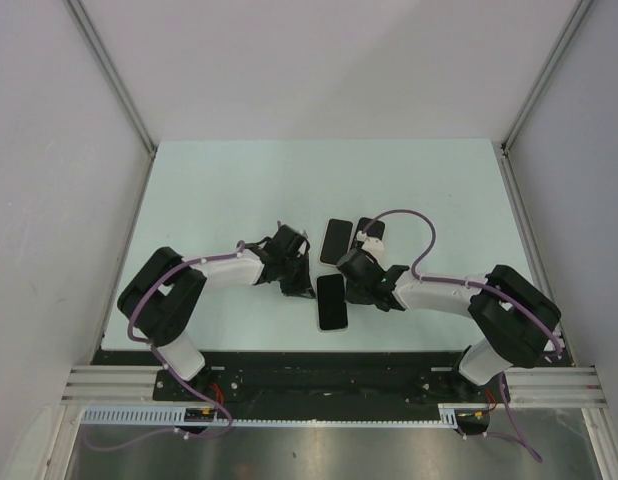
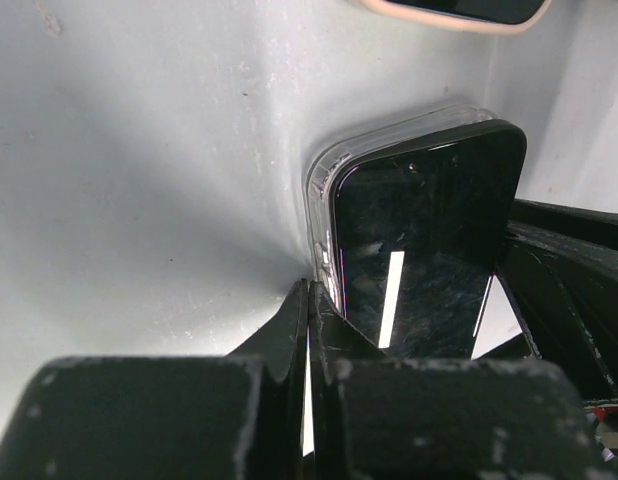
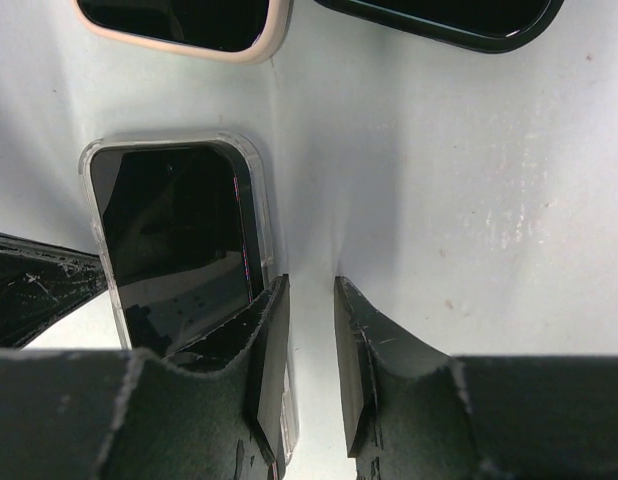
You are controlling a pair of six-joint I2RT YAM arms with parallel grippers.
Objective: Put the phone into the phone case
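Three phones on the table (image 1: 219, 190); two grippers flank the nearest.
One phone (image 1: 332, 301) sits in a clear case (image 2: 324, 182), between the arms. Left gripper (image 2: 309, 300) is fully closed and empty, tips at the case's side. Right gripper (image 3: 306, 300) is partly parted, holding nothing, one finger (image 3: 269, 340) over the case edge. Just beyond lie a beige-cased phone (image 3: 179, 25) and a black phone (image 3: 439, 15).
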